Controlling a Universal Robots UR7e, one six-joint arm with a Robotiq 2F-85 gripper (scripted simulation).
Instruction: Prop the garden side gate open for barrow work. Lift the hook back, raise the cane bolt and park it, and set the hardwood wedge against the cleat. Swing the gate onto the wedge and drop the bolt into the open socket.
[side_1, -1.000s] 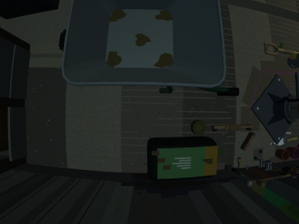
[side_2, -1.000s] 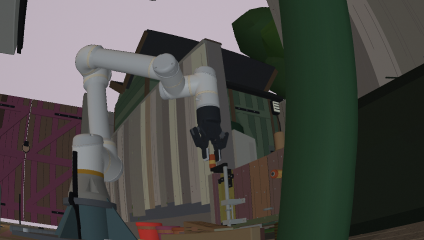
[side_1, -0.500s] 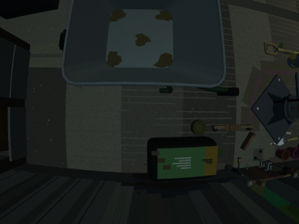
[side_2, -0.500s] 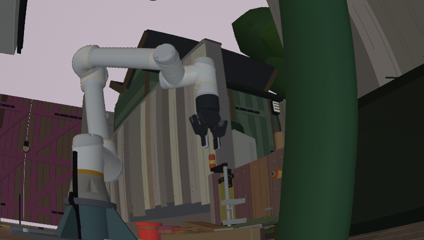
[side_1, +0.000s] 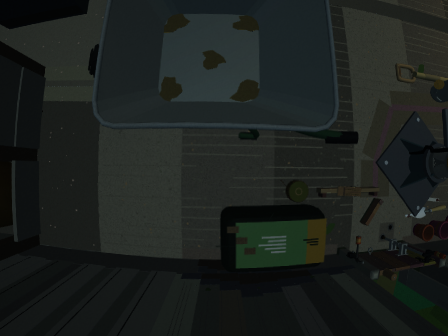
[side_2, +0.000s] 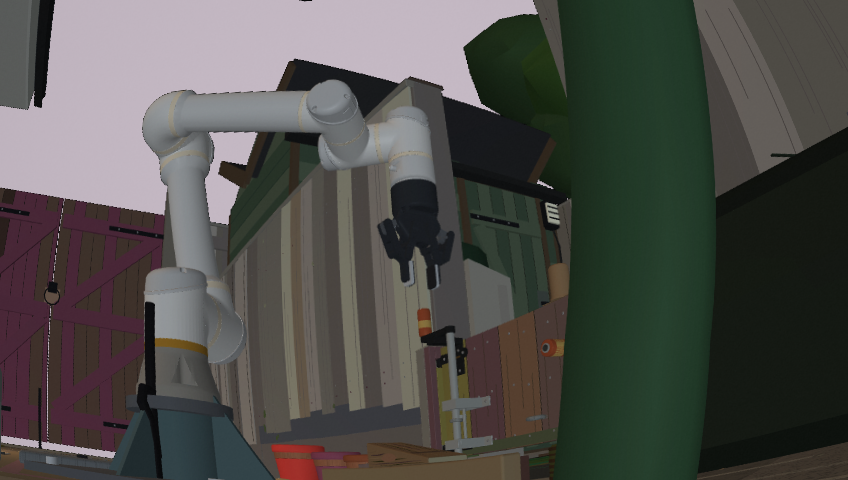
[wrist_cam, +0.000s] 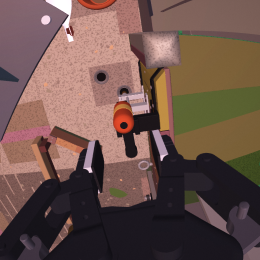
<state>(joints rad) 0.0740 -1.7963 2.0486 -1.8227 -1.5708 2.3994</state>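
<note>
The cane bolt's orange knob (wrist_cam: 123, 117) (side_2: 424, 321) stands on top of its grey rod (side_2: 452, 380), which is fixed in black and white brackets on the yellow edge of the small wooden gate (side_2: 512, 375). My gripper (side_2: 421, 278) (wrist_cam: 126, 156) hangs above the knob, open and empty. On the speckled ground by the bolt lie two round sockets (wrist_cam: 101, 76) (wrist_cam: 123, 90). The brown hardwood wedge (wrist_cam: 68, 141) lies to the left, beside a tan cleat (wrist_cam: 41, 156). A small eye ring (wrist_cam: 144, 165) sits near the gate's foot.
A big grey barrow tub (side_1: 215, 65) fills the upper part of the dim side camera. A thick green tube (side_2: 637, 238) hides the right of the gate. Red pots (side_2: 297, 461) stand by my pedestal (side_2: 178, 428), a stone post cap (wrist_cam: 161, 48) behind the bolt.
</note>
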